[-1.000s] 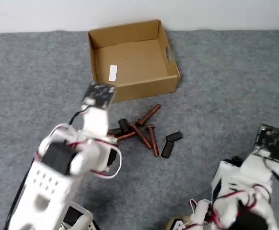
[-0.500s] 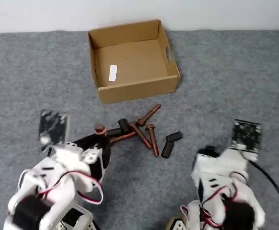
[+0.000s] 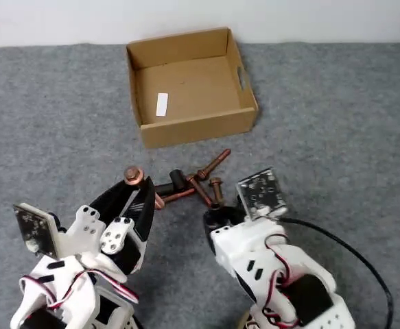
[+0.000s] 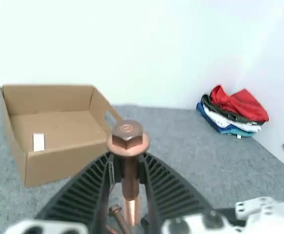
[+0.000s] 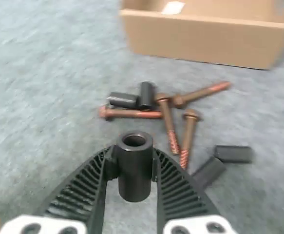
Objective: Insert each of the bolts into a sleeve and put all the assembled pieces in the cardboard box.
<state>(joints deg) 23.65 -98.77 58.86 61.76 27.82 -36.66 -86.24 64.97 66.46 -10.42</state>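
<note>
Start with the copper bolt [image 4: 127, 168]: clamped between the closed-in fingers of the left gripper [image 4: 127, 158], hex head standing proud of the fingertips, threaded end sticking out free below them, lifted off the grey carpet [image 3: 337, 123]. Pair it with the black sleeve [image 5: 134, 170], pinched just as firmly in the right gripper [image 5: 133, 152], one open end of its bore showing. Treat this as the mating step: both halves in hand, apart, not yet lined up.

To do it well:
- Bring the two axes onto one line before closing the gap. Check from both wrist views, not from one alone.
- Mind the grip on the bolt. With the fingers just under the head, expect the threaded end to be free for the sleeve. No need to regrip nearer the head; offer the sleeve from below, at the threaded end.
- Feed slowly and back off at any sign of jamming. Avoid forcing a tilted entry.
- Hold the sleeve tight. Judging by its smooth round wall, expect it to slip or roll.
- Stay clear of the loose bolts [image 5: 168, 124] and spare sleeves [image 5: 233, 153] lying beyond on the carpet.

Farther out, find the cardboard box [image 3: 193, 127], open side up, for dropping the joined piece afterwards.
</note>
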